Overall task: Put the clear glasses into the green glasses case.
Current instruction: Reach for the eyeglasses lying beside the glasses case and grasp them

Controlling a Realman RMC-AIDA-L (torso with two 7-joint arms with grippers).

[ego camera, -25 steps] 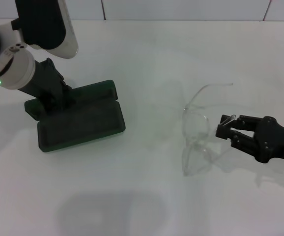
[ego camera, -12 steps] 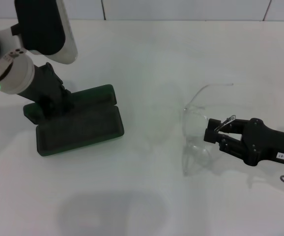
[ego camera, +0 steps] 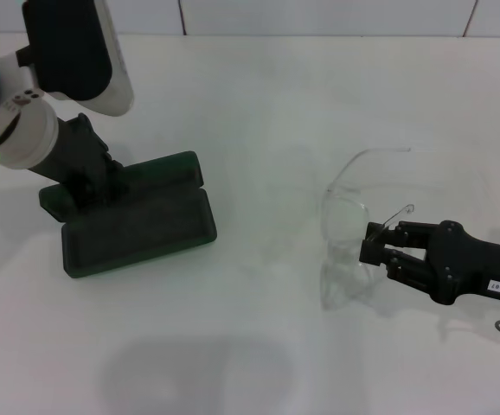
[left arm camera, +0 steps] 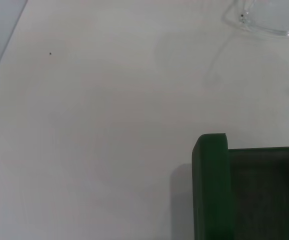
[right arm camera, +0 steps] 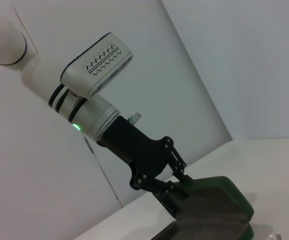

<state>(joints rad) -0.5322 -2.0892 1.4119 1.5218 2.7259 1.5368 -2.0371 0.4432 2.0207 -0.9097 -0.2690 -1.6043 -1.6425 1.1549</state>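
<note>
1. The clear glasses (ego camera: 347,233) lie on the white surface (ego camera: 259,337), right of centre in the head view, one thin arm arching up and away toward the far side, the lenses stacked one nearer the camera than the other
2. The right pincer (ego camera: 373,245) sits low at the glasses' right side, its black fingers (ego camera: 388,253) pointing left at the frame; the fingertips reach the lens area and a clear temple arm runs across the top of them, but whether the fingers actually pinch the frame cannot be told
3. The right arm comes in from the right edge, lying nearly flat over the surface, with a white label on its dark body
4. The green glasses case (ego camera: 137,216) lies open on the left of the surface, well apart from the glasses, lid folded back toward the far side, dark lining facing up
5. The left pincer (ego camera: 86,186) is down at the case's far left corner, at the lid; the right wrist view shows its black fingers (right arm camera: 172,187) meeting the case's edge (right arm camera: 219,195), apparently clamped on it
6. The left arm slopes down from the upper left, white segments with black bands and a green light
7. The left wrist view shows a case corner (left arm camera: 212,185) and the glasses (left arm camera: 264,20) far off
</note>
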